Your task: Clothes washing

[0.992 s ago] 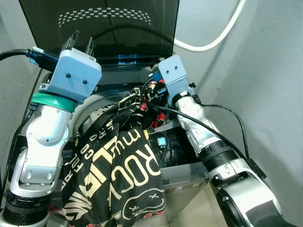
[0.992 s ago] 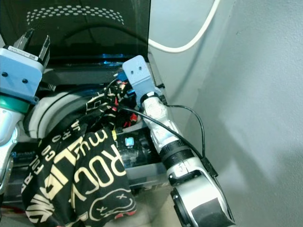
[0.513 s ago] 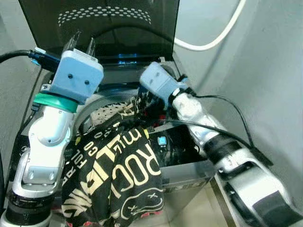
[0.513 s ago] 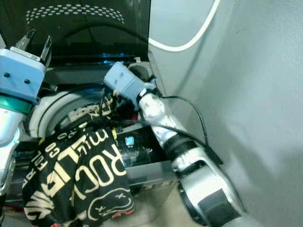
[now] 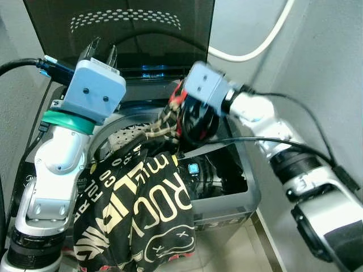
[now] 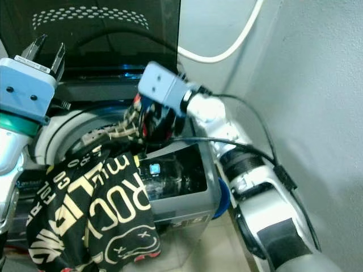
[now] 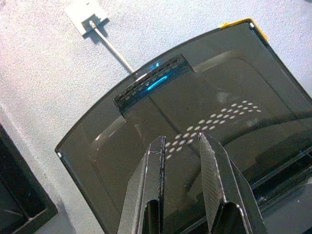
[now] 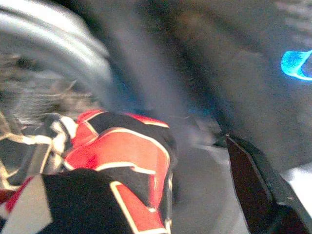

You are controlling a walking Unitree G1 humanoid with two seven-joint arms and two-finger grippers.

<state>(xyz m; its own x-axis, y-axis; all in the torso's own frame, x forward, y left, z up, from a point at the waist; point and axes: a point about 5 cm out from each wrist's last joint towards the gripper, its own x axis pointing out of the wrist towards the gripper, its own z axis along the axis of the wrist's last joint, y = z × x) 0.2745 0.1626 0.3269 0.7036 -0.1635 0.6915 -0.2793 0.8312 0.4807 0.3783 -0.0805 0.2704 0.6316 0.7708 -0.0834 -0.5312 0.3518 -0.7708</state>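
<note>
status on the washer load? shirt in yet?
Done: washer lid stands open. In hand: right gripper holds a bunch of the black printed shirt above the drum. Left: most of the shirt hangs over the washer's front edge, outside the drum, so it is not yet in. Left gripper points at the lid, fingers apart, holding nothing.
</note>
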